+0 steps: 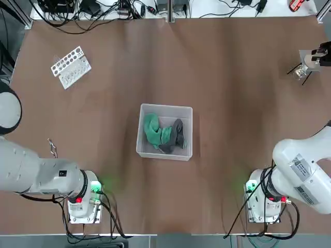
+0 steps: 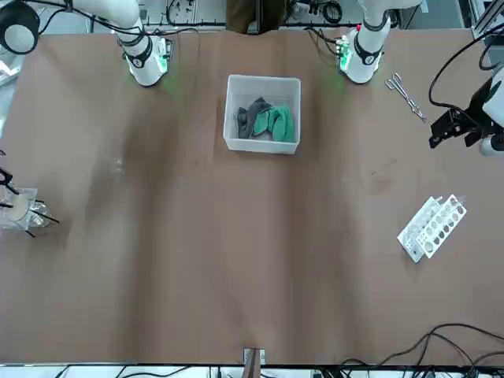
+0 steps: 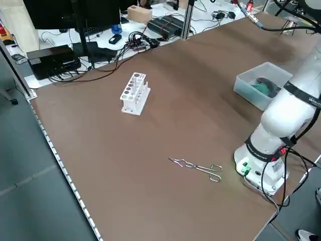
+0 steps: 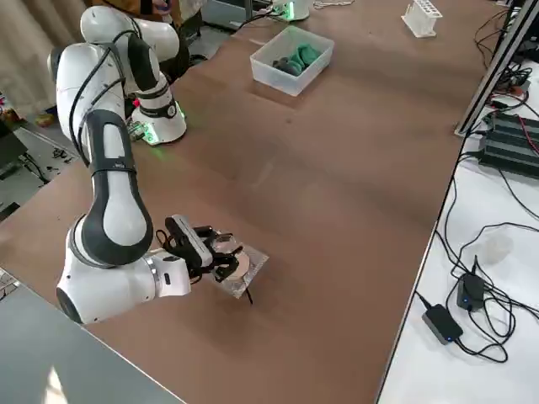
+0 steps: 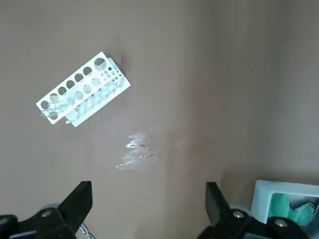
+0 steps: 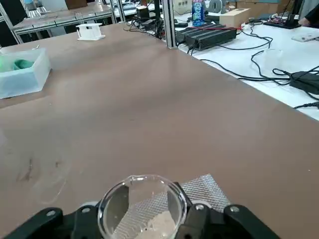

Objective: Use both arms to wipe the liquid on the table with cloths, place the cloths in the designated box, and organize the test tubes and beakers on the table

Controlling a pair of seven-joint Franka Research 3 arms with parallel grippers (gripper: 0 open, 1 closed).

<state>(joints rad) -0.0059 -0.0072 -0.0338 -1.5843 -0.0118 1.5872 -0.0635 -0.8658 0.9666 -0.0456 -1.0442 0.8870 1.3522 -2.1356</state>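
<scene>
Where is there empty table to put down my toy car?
The widest bare stretch lies between the box holding the cloths and the cables at the far edge. Avoid the white rack, the tongs, and the right gripper at the beaker.

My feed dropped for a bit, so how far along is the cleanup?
Done: the green cloth and dark cloth lie in the box. In hand: the right gripper holds a glass beaker at the table's far right edge. Left: the tongs still lie near the test tube rack, under the open left gripper.
</scene>
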